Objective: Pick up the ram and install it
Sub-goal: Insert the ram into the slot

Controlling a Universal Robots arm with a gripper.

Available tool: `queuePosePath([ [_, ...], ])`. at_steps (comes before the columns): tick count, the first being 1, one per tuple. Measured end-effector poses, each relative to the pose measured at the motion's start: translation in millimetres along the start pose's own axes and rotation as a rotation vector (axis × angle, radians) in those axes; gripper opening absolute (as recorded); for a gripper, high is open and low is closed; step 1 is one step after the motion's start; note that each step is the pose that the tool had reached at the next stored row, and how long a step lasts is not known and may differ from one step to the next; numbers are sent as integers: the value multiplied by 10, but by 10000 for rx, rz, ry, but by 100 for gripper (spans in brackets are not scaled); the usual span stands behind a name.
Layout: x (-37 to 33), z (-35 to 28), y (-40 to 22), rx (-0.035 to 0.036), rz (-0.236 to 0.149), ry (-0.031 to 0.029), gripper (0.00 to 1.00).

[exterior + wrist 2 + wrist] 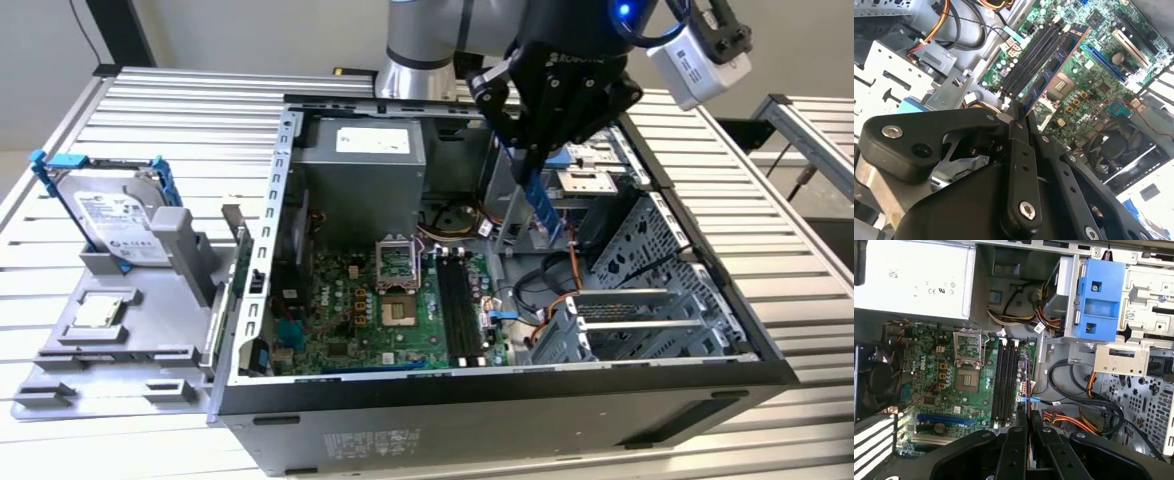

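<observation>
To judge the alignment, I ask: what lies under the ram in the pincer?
Below the ram, held by the pincer, lie the motherboard and the black memory slots. The board strip behind the ram is covered.

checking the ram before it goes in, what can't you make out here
1. Second wrist view: gripped end of the ram, hidden between the fingers of the gripper.
2. First wrist view: the ram's flat faces, as it is seen edge-on.
3. Exterior view: latches of the memory slots, too small to tell open or closed.
</observation>
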State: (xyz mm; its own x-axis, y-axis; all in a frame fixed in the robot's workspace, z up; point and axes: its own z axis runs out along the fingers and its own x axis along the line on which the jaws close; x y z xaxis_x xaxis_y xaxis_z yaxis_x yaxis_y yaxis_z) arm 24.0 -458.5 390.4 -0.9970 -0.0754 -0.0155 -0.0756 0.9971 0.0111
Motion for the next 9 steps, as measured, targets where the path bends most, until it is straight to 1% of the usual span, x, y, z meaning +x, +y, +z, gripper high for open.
queuePosePath([
  [7, -31, 98, -3, 1, 188, 2, 0],
  [9, -32, 115, -4, 3, 223, 1, 0],
])
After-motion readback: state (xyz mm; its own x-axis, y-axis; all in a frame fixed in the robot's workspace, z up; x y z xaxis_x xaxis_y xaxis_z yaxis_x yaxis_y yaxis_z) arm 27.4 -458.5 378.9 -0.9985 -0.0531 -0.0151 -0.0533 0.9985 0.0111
